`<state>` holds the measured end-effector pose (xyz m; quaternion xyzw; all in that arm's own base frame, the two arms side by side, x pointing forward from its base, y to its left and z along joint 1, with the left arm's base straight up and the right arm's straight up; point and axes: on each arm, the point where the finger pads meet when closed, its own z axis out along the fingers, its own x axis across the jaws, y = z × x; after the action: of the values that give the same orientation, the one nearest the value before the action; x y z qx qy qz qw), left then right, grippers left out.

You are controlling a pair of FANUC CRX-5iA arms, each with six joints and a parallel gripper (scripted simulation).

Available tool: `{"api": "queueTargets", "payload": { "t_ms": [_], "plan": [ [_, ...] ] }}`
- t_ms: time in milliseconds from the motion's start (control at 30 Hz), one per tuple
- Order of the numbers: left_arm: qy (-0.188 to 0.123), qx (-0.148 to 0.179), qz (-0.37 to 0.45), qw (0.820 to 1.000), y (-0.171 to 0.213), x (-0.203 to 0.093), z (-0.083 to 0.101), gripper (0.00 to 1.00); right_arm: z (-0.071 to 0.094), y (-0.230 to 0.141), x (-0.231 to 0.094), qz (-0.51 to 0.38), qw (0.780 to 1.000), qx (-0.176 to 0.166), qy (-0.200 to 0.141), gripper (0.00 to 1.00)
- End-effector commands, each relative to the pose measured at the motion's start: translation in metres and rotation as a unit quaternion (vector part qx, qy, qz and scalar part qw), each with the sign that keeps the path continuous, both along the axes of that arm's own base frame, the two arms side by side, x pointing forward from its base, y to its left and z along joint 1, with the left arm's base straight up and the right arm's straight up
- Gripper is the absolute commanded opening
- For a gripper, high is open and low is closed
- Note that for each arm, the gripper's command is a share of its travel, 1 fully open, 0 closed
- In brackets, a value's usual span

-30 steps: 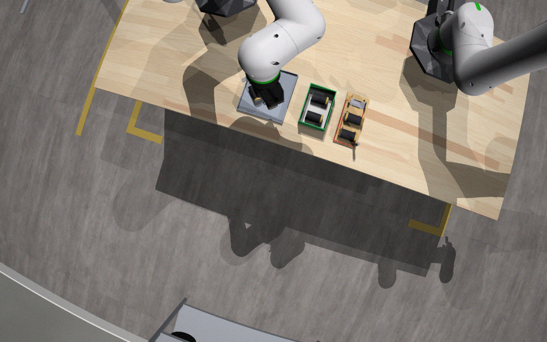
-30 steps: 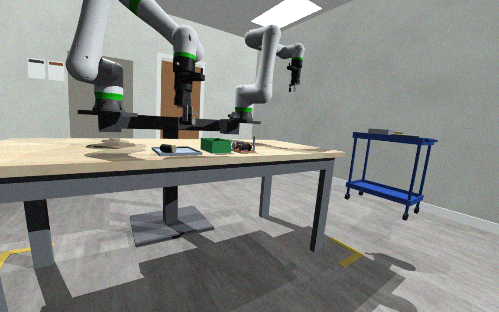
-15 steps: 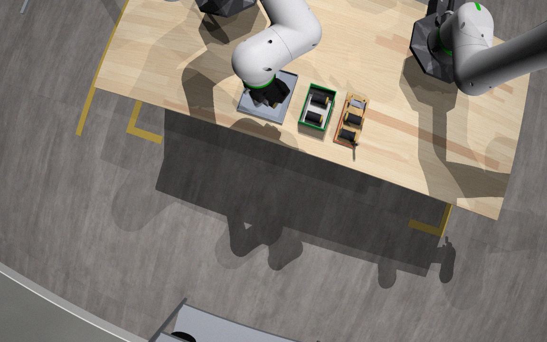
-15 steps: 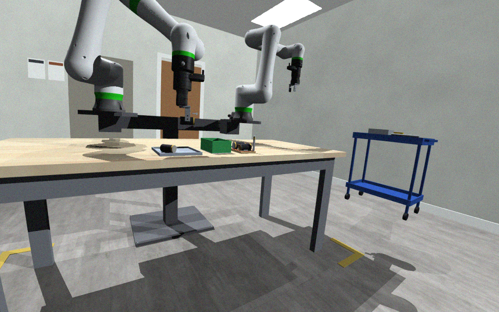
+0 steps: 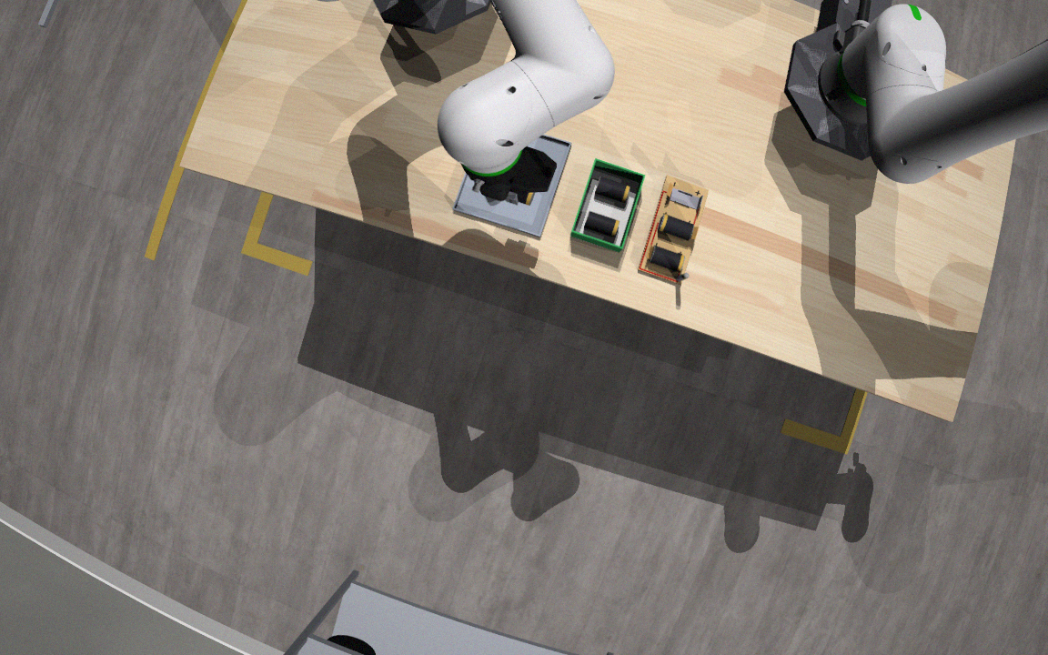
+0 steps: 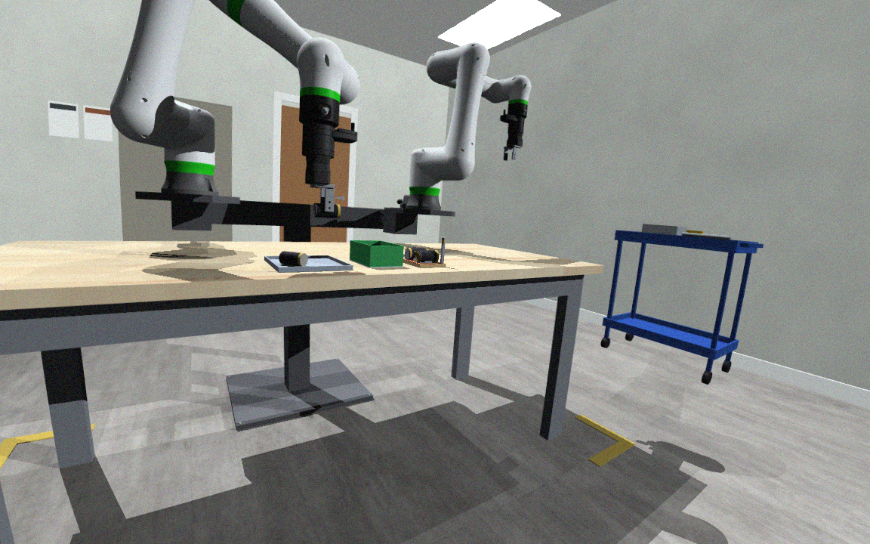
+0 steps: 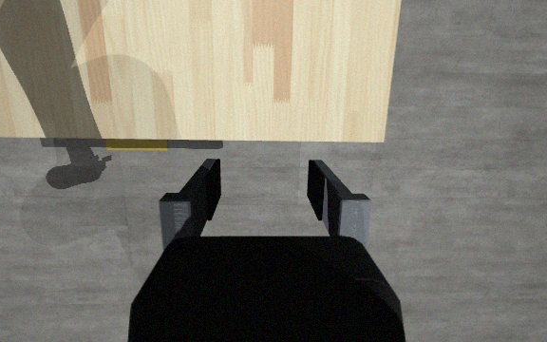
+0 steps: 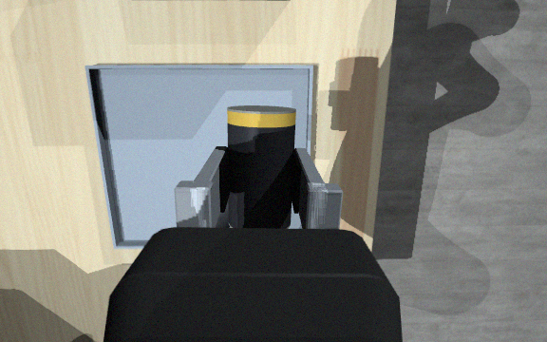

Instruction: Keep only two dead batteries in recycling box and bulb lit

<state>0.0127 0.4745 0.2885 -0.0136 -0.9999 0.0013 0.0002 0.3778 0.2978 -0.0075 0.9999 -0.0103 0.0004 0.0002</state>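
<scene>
My right gripper (image 8: 260,167) (image 6: 327,202) is shut on a black battery (image 8: 261,138) with a gold band, held sideways above the grey tray (image 6: 343,267) (image 5: 539,234). Another battery (image 6: 293,258) lies in the tray. The green recycling box (image 5: 597,243) (image 6: 376,254) stands upright, with two batteries (image 5: 612,190) (image 5: 601,226) inside. The holder board (image 5: 671,181) (image 6: 428,264) bears two batteries (image 5: 677,226) (image 5: 666,257); its far bay (image 5: 684,197) shows no battery. I cannot tell whether the bulb, by the post (image 6: 442,250), is lit. My left gripper (image 7: 264,178) (image 6: 510,154) is open and empty.
The tray, box and holder stand in a row near the front edge of the wooden table (image 5: 756,285) (image 6: 526,269). The left gripper hangs high, away from them. A blue cart (image 6: 667,331) stands apart on the right in the exterior view.
</scene>
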Motion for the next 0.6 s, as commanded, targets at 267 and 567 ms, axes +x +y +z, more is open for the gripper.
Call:
{"api": "queueTargets", "payload": {
  "t_ms": [267, 567],
  "plan": [
    [0.0, 0.001, 0.0, 1.0, 0.0003, 0.0002, 0.0012, 1.0, 0.0009, 0.0003, 0.0007, 0.014, 1.0, 0.001, 0.0, 0.57],
    [0.0, 0.001, 0.0, 1.0, 0.0003, 0.0002, 0.0012, 1.0, 0.0009, 0.0014, 0.0003, 0.014, 1.0, 0.001, 0.0, 0.57]
  ]
}}
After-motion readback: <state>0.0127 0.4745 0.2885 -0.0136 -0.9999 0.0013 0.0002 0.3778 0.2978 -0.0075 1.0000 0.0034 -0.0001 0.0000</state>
